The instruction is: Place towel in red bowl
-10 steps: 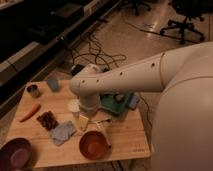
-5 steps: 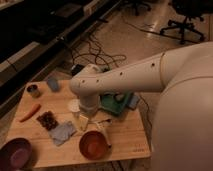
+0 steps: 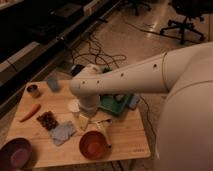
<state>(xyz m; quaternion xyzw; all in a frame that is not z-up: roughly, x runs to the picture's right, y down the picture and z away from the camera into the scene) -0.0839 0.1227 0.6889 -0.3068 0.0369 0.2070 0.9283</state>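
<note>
Camera view looks down on a wooden table (image 3: 125,140) where the towel (image 3: 62,133) lies rumpled near the front edge, just left of the red bowl (image 3: 94,145), close to it but apparently not touching. The gripper (image 3: 85,119) hangs well above the table under the arm's wrist, just behind the pair (whether it is spread or closed, I cannot tell), and the towel is not in its hold. That position calls for a move left and a long reach down onto the cloth. A purple bowl (image 3: 15,153) at the front-left corner could be mistaken for the target.
</note>
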